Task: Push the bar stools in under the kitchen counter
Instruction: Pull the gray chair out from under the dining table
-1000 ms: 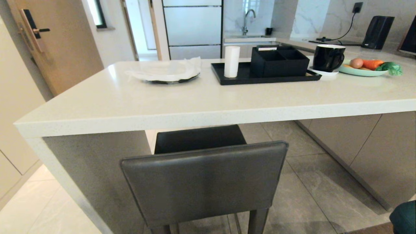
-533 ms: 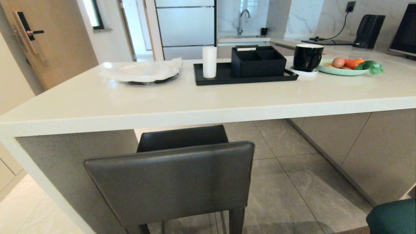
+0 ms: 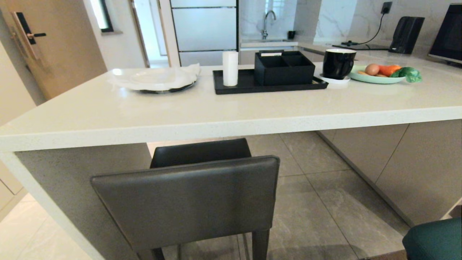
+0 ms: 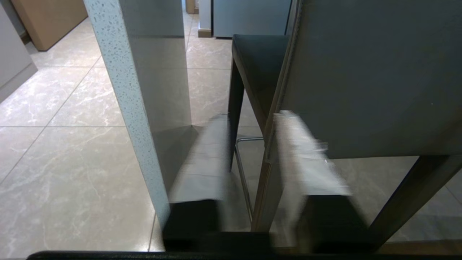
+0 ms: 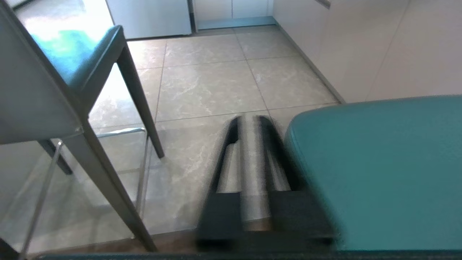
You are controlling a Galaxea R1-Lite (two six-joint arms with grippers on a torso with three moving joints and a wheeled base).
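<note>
The grey leather stool with the square back [image 3: 186, 202] stood at the lower centre of the head view, its dark seat partly under the thick edge of the long white stone table [image 3: 231, 122], its backrest still outside the slab. At the lower right corner of that view only a rounded sliver of the teal leather stool [image 3: 435, 240] showed, out on the grey tiled floor [image 3: 317, 202] and well clear of the table.

In the left wrist view the left gripper [image 4: 252, 151] hung low beside the grey stool, its jaws parted and blurred, with nothing between them. The stool's backrest and rear leg filled the right half of that frame, just beyond the nearer finger [image 4: 306, 162]; the table's speckled white side panel [image 4: 126, 108] ran down the left half. Whether a finger touched the stool I could not tell.

In the right wrist view the right gripper [image 5: 252, 151] pointed forward, about level, over the floor, its jaws blurred and standing only a narrow gap apart, gripping nothing. The teal seat lay just beside it at the lower right of the frame; the grey stool's legs stood at the left.

On the tabletop sat a white plate [image 3: 155, 79], a black tray [image 3: 252, 86] with a white cup [image 3: 230, 68] and a black box [image 3: 283, 68], a black mug [image 3: 337, 63] and a pale green plate of vegetables [image 3: 379, 77].
</note>
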